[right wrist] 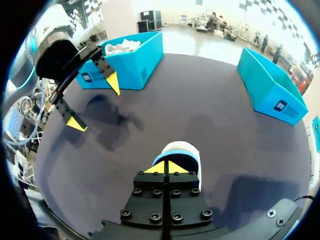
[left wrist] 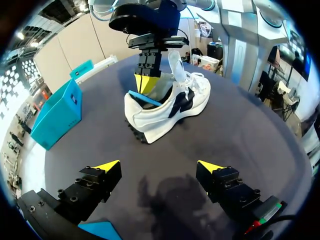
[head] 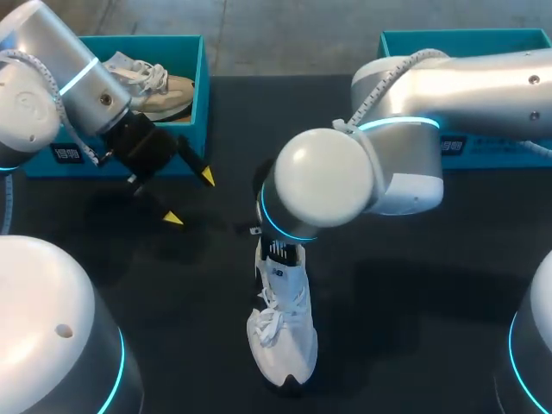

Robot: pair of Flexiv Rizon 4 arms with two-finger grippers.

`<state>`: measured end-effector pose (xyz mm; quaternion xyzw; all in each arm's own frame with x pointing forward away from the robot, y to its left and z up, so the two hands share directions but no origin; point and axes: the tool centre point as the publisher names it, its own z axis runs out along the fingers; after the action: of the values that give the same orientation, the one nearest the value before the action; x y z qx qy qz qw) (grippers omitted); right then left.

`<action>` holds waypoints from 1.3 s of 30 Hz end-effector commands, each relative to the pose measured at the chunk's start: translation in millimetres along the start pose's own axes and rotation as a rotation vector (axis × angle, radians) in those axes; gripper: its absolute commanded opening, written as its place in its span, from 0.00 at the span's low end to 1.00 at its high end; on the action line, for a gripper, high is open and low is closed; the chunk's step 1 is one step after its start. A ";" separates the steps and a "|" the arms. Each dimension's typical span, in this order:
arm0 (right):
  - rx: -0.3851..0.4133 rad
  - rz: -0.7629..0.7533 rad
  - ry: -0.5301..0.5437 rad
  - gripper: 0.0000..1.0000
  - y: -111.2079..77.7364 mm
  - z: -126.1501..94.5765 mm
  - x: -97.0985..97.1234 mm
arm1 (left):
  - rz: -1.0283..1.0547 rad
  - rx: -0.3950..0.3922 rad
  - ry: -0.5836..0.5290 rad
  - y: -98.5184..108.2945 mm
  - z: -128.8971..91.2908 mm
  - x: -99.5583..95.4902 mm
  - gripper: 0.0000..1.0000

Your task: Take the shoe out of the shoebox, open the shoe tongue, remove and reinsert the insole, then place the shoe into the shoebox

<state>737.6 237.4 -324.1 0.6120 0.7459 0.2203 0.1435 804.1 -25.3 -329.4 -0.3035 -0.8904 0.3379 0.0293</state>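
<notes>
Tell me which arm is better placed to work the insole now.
Right. The right gripper sits shut at the white shoe's heel opening; the left gripper hangs open, well apart from the shoe.

White shoe (head: 283, 336) on the dark table (head: 414, 328) below the right arm (head: 414, 129); left jaws apart beside a teal shoebox (head: 202, 78).

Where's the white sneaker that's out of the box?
In the head view the white sneaker stands on the black table near its middle, with the right gripper at its heel opening.
</notes>
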 end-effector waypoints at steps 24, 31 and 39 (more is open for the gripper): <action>0.028 0.041 0.013 0.00 -12.9 35.8 -10.1 | -0.043 -0.015 0.021 9.9 -11.4 -0.7 1.00; 0.016 0.050 0.013 0.00 -19.8 39.1 -11.0 | -0.043 -0.015 0.021 9.9 -11.4 -0.7 1.00; 0.021 0.058 0.027 0.00 -25.3 47.4 -12.4 | -0.043 -0.015 0.021 9.9 -11.4 -0.7 1.00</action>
<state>743.9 226.7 -366.5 0.6271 0.7397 0.2134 0.1184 813.1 -13.4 -326.9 -0.2877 -0.8983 0.3291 0.0436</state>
